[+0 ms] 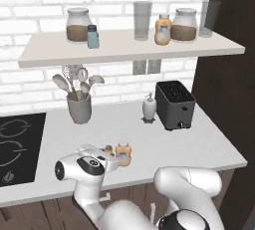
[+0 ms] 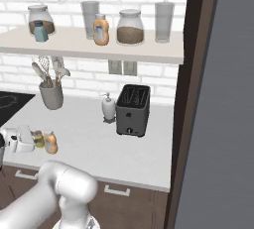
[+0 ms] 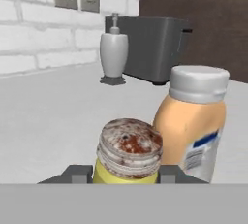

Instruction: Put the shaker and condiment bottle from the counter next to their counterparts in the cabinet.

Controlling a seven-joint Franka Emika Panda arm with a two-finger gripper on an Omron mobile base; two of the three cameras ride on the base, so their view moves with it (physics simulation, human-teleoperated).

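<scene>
In the hand view the yellow-green shaker (image 3: 128, 152) with its speckled silver cap stands between the two fingertips of my gripper (image 3: 127, 173), which press against its sides. It rests low on the counter (image 1: 174, 144) near the front edge, seen as shaker (image 1: 108, 149) and shaker (image 2: 38, 138). The orange condiment bottle (image 3: 193, 121) stands right beside it, bottle (image 1: 123, 154), upright. Up on the cabinet shelf (image 1: 124, 51) stand the counterparts: a teal shaker (image 1: 92, 37) and an orange bottle (image 1: 163, 30).
A black toaster (image 1: 174, 104), a white soap dispenser (image 1: 149, 108) and a grey utensil holder (image 1: 79, 107) stand at the back of the counter. The cooktop (image 1: 15, 149) lies to the left. Glass jars (image 1: 78, 25) and tumblers (image 1: 142, 20) share the shelf.
</scene>
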